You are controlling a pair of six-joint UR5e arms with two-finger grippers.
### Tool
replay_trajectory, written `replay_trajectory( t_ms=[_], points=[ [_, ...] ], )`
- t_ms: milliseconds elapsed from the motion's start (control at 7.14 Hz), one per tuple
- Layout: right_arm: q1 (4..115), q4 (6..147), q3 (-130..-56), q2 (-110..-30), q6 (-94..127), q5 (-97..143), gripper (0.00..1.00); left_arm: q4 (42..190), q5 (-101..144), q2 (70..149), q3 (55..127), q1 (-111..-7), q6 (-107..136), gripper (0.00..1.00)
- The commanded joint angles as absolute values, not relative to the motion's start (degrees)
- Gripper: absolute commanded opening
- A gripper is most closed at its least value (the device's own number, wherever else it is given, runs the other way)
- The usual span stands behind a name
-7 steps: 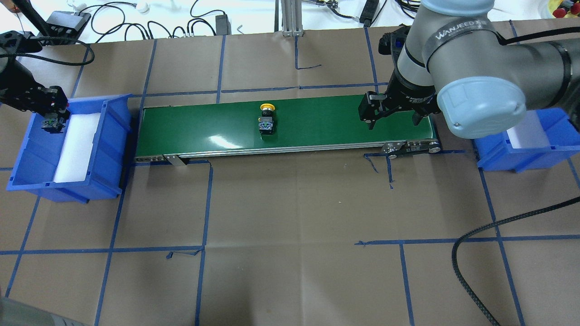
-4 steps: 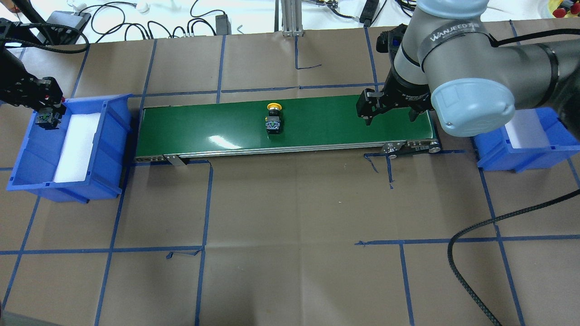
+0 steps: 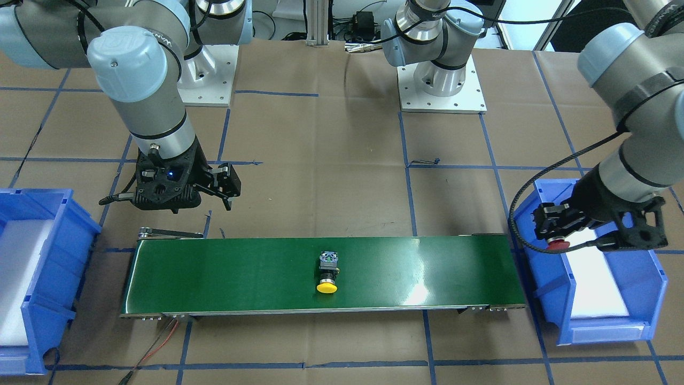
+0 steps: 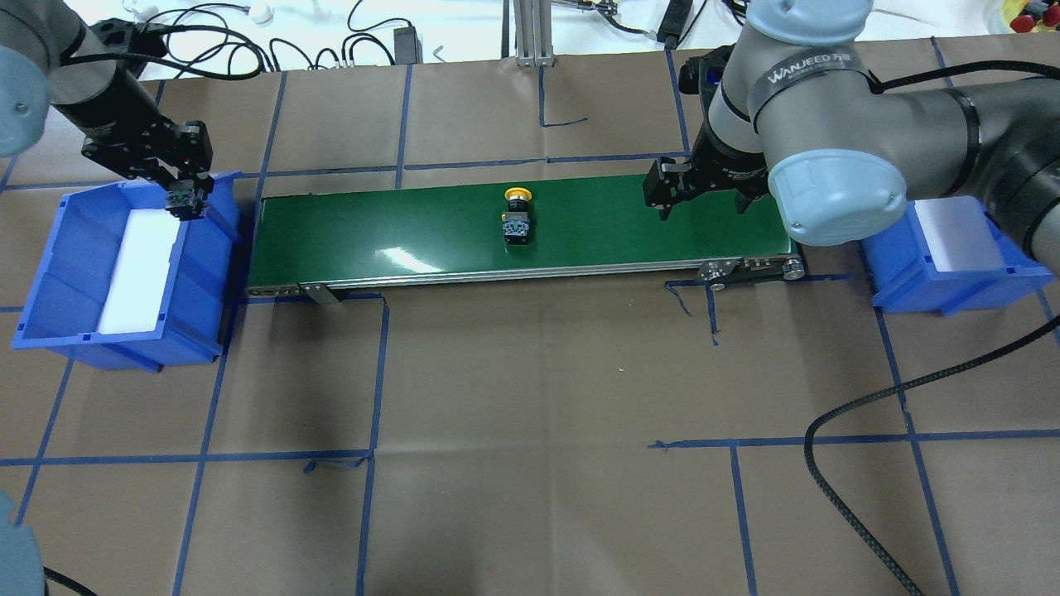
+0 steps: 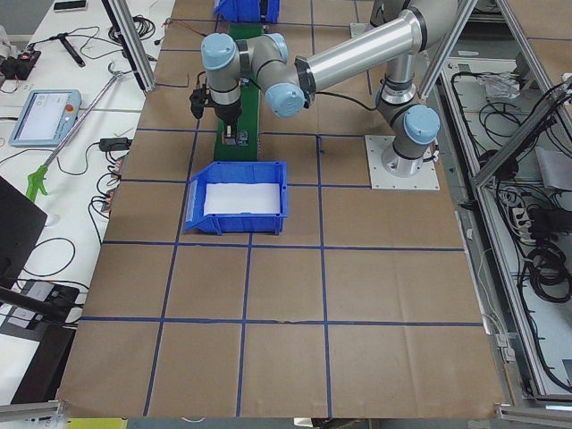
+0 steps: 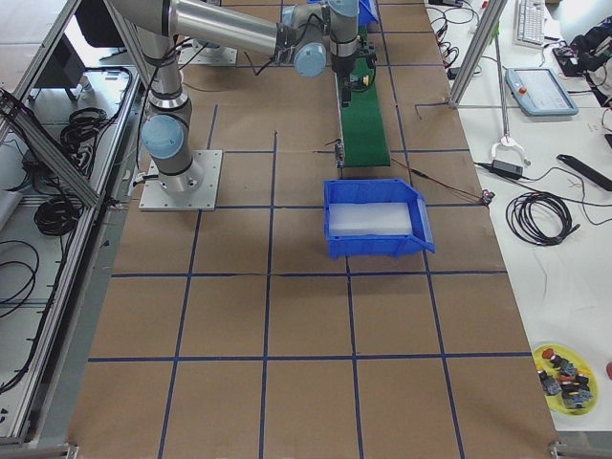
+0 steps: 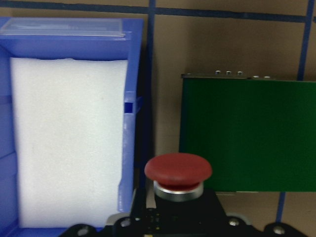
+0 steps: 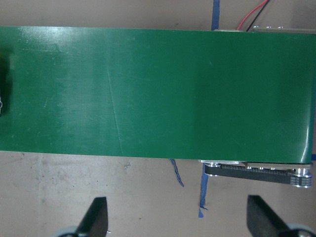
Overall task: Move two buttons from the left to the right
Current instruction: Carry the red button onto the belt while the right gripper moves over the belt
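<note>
Between the left fingers (image 4: pixel 184 201), clenched on its black body, the red button (image 7: pixel 178 170) hangs cap-forward above the blue bin's (image 4: pixel 205 265) wall, with the near end of the green belt (image 4: pixel 373 232) just beyond them. The right fingers (image 8: pixel 97 217) are spread wide and hold nothing. They hover at the belt's far end, and the yellow button (image 4: pixel 517 215) lies on its side on the belt well apart from them, toward the left arm. Both buttons look hard, light and rigid. The domed caps are probably smooth and would slip in a pinch. The flat sides of the boxy body are the better hold, taken squarely so the button cannot twist on its round cap.
</note>
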State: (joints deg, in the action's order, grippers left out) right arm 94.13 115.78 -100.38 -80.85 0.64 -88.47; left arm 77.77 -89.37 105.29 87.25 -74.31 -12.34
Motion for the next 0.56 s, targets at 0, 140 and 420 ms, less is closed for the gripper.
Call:
replay_trajectory(
  t_ms=[0, 140, 420],
  points=[
    [94.1, 117.2, -100.4, -79.8, 0.6, -88.5, 1.00, 77.7, -89.7, 105.6, 87.4, -80.0, -6.3, 0.14],
    [94.1, 117.9, -100.4, -79.4, 0.6, -88.5, 1.00, 77.4, -89.7, 106.3, 88.2, -80.4, -6.0, 0.14],
    [94.1, 118.2, -100.4, -79.0, 0.6, -88.5, 1.00, 76.0, -89.6, 109.1, 88.9, -80.8, -4.1, 0.14]
  ],
)
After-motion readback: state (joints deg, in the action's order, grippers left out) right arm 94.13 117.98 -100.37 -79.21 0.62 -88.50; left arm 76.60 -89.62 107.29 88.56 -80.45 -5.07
